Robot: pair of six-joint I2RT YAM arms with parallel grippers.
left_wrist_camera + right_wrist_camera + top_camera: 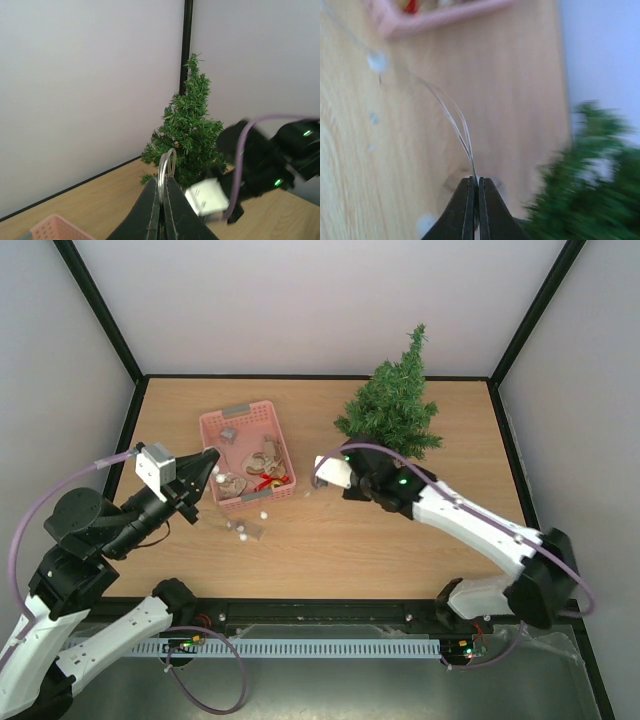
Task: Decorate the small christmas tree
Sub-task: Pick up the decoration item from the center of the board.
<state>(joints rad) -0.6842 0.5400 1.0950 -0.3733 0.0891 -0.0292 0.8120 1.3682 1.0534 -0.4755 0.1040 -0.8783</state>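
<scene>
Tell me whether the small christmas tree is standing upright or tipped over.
Upright. In the left wrist view the small christmas tree stands vertical, tip pointing straight up; the top view shows it standing too.

Sitting on wooden table [330, 540]: pink basket [283, 440] left of centre, small christmas tree [392, 410] upright toward back right. Lying loose just beside basket's near edge: few white beads [240, 532].
</scene>
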